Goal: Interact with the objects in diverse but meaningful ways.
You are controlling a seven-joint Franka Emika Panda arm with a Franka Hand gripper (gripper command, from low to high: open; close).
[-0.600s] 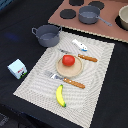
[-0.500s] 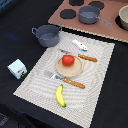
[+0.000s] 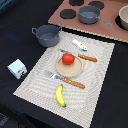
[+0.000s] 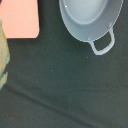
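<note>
"Where is everything sitting right now?"

"The red tomato (image 3: 68, 58) is resting on a round wooden plate (image 3: 70, 69) in the middle of the striped placemat (image 3: 97, 82). The yellow banana (image 3: 60, 95) is lying near the placemat's front edge, the small bottle (image 3: 79, 45) near its far edge. The carton (image 3: 17, 69) is standing off the mat on the dark table (image 3: 15, 45), toward the exterior view's left, and the grey pot (image 3: 47, 35) is sitting just beyond the mat's far corner."

"And the hand?"

"I'm not seeing the gripper in either view, so I cannot tell whether it's open or closed. The wrist camera is looking down on a grey pan (image 4: 91, 19) with a loop handle."

"What would be easiest to take?"

"I'm guessing these are light, rigid plastic toys. The tomato looks round and slick, so I'd pinch it across its widest part. The banana is offering a narrow middle, the pot a thin rim or its side handles."
</note>
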